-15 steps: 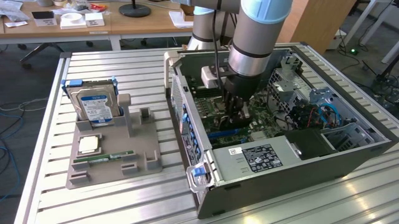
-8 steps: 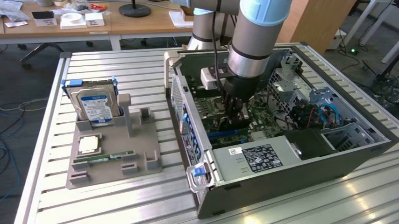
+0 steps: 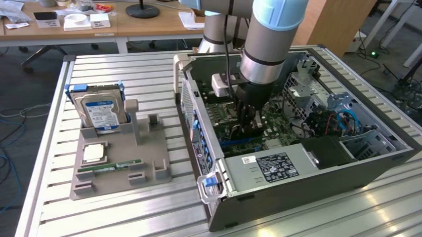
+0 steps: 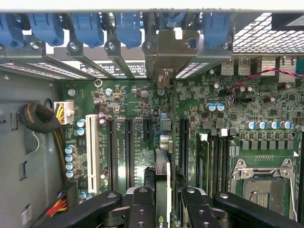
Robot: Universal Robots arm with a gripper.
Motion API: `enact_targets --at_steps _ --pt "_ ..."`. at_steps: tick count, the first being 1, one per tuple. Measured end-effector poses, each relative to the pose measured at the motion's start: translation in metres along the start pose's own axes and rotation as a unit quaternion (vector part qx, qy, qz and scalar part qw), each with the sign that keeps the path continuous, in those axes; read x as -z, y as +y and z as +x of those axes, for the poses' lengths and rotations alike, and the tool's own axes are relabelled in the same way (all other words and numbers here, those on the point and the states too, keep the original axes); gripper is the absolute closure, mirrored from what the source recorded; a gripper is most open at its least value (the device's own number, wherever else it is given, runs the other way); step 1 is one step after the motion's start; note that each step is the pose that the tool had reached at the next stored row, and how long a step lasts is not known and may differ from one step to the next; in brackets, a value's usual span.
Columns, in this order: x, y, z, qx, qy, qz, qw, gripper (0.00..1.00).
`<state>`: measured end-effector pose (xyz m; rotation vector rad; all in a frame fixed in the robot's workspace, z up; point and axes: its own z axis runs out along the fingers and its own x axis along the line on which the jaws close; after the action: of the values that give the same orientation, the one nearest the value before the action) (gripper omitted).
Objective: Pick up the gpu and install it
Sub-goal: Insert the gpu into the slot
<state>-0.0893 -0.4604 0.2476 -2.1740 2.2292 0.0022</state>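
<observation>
Now | jaws part-closed, clamping gpu [image 4: 162, 171] edge-on | gpu low over motherboard [image 4: 124, 100] expansion slots inside computer case [image 3: 283, 202], bracket end toward blue rear latches [image 4: 128, 26] | risk: edge misses slot or bracket snags; skewed push could bend card

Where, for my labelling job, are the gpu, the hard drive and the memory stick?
gpu [image 4: 163, 190], wrist view: its thin edge, seen edge-on.
hard drive [image 3: 100, 114], exterior view: its blue-white label.
memory stick [image 3: 108, 166], exterior view: middle of the green strip.
</observation>
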Motion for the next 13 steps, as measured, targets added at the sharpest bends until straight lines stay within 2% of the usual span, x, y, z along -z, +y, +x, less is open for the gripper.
enact_targets --at_steps 8,13 --pt "-0.0004 0.0001 0.0 0.0 -0.0001 0.0001 1.0 0.74" --pt "-0.0005 0.0001 0.0 0.001 0.0008 0.0008 1.0 0.74"
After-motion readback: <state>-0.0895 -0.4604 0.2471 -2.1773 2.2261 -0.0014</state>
